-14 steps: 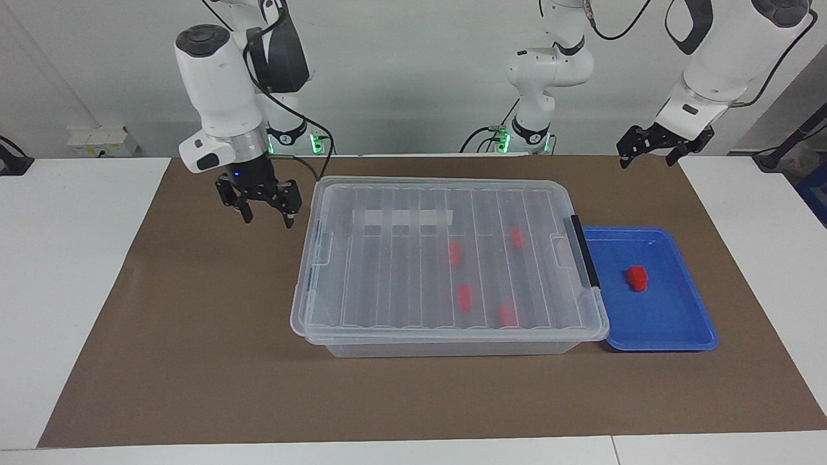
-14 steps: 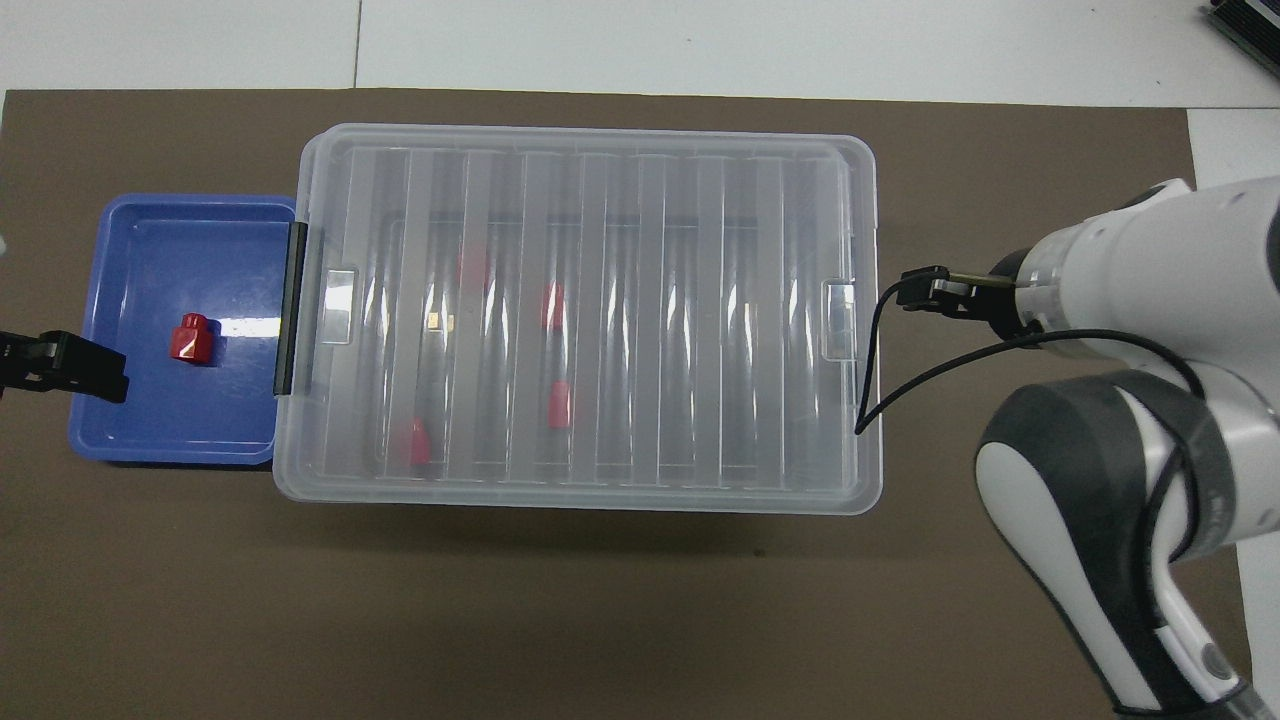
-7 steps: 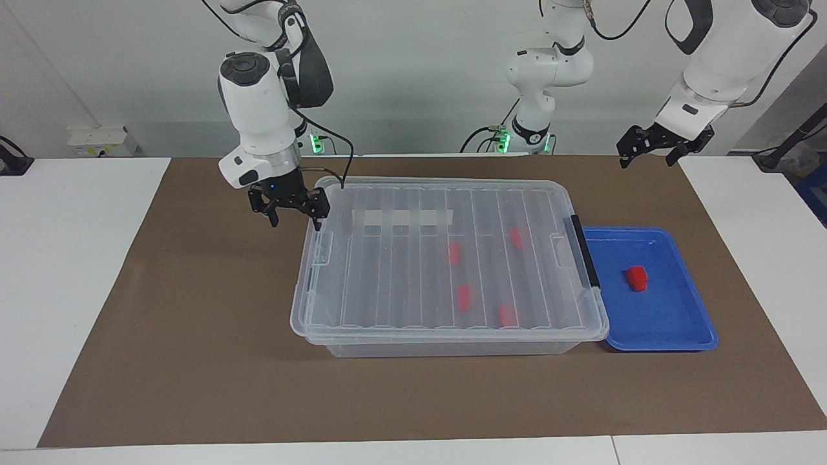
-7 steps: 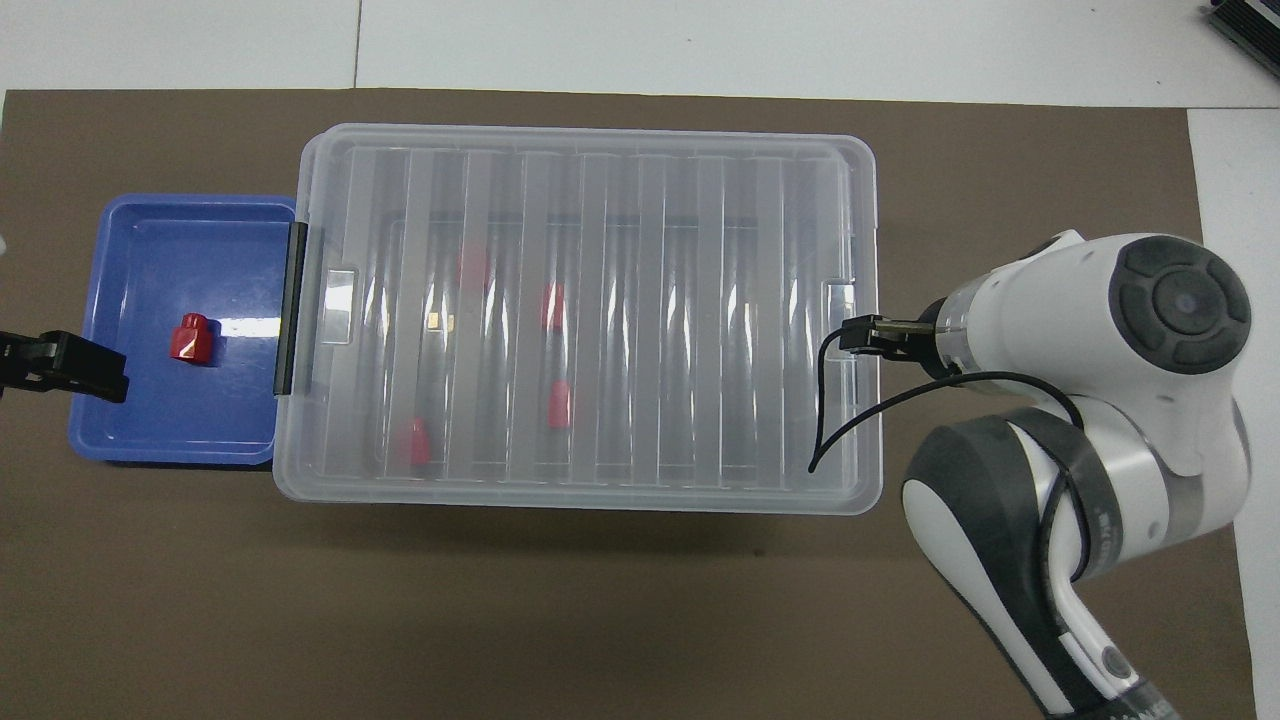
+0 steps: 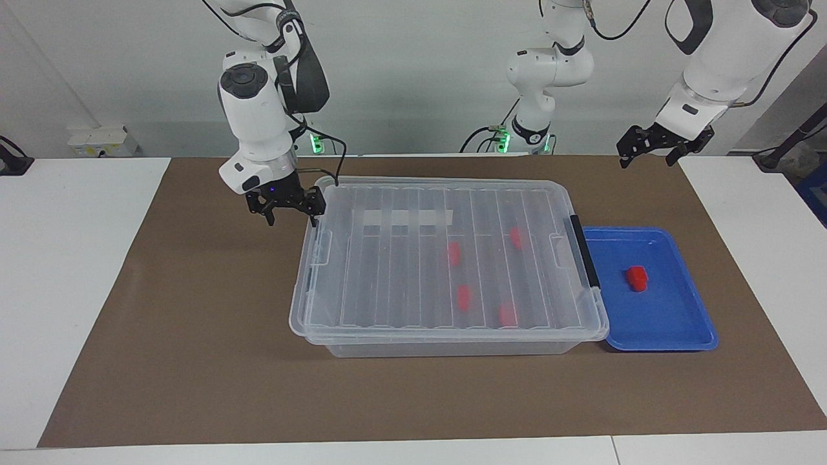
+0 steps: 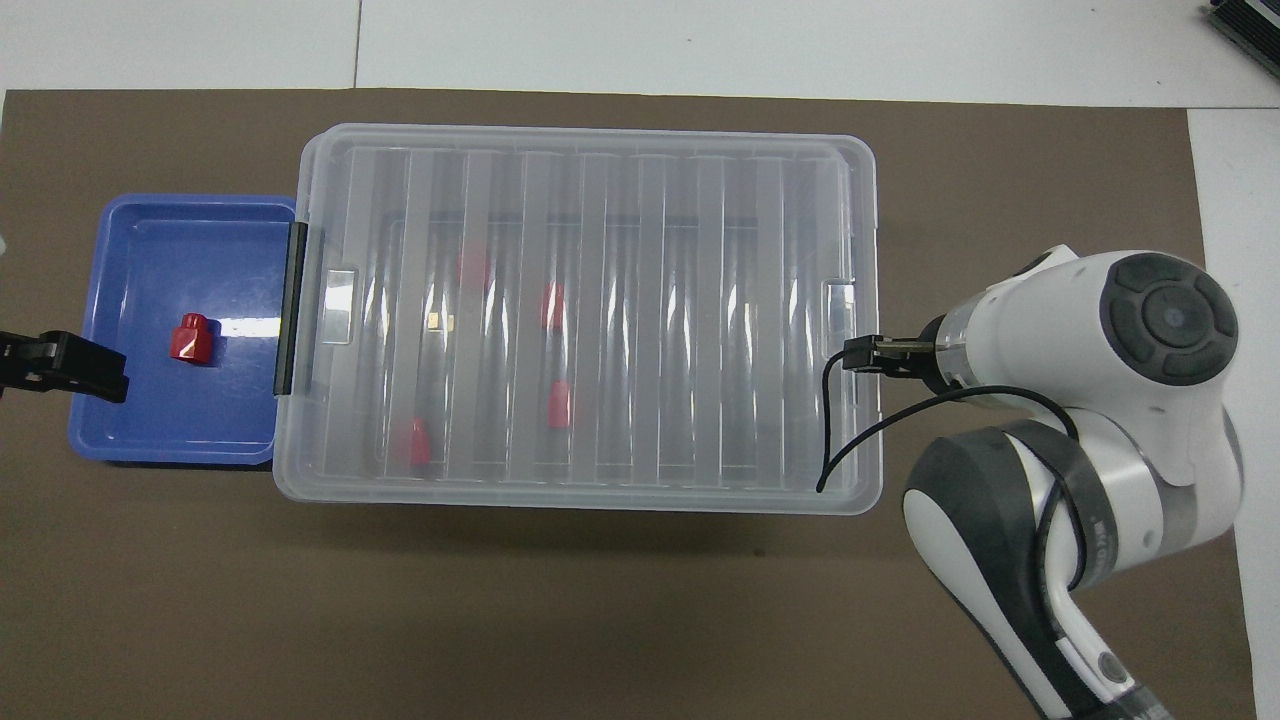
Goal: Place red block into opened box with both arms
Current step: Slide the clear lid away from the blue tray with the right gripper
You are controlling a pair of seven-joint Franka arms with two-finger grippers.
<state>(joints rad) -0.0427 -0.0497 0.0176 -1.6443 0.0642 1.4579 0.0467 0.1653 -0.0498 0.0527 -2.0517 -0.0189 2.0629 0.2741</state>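
Observation:
The box is a clear bin whose ribbed lid lies flat over it, with a black latch on the end by the tray. One red block sits in the blue tray. Several more red blocks show through the lid. My right gripper hangs open at the box's end toward the right arm, by the corner nearer to the robots. My left gripper waits open in the air, above the tray's outer edge in the overhead view.
The blue tray butts against the box's latch end. A brown mat covers the table under both. The right arm's black cable loops over the lid's corner. White table lies at both ends of the mat.
My right gripper has swung from over the mat beside the box to the box's end edge, its arm turning. The left arm, the lid and the blocks have stayed put.

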